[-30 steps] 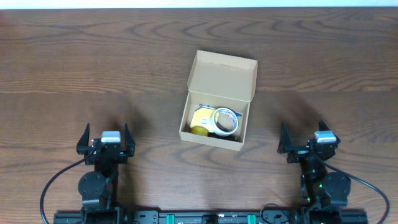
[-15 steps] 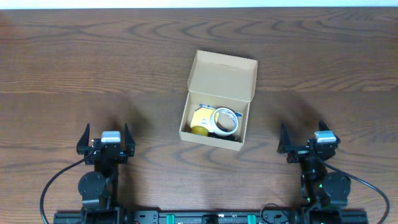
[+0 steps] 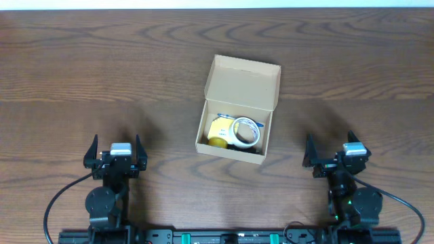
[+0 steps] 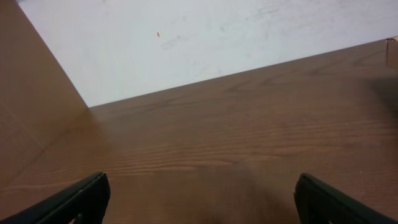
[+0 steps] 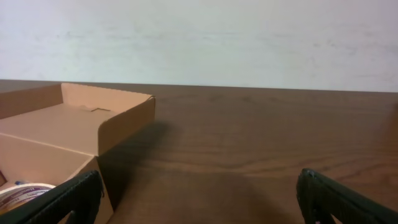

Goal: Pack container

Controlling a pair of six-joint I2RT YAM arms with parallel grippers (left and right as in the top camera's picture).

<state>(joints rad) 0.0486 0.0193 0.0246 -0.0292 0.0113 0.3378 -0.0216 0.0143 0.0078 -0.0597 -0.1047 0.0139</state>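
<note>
my left jaws and right jaws: both spread, empty, parked near-side out of the way | container (image 3: 242,85): mid-tabletop, lid flipped open toward the far side for loading | tape roll (image 3: 247,131) and yellow block (image 3: 217,133) sit inside

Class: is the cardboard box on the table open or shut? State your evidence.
Open. The lid of the box stands folded back on the far side, and a roll of tape and a yellow item lie visible inside.

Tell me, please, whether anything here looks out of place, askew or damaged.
Nothing stands out: the container sits open and intact, tape roll and yellow item inside; left claw and right claw open, apart from it.
</note>
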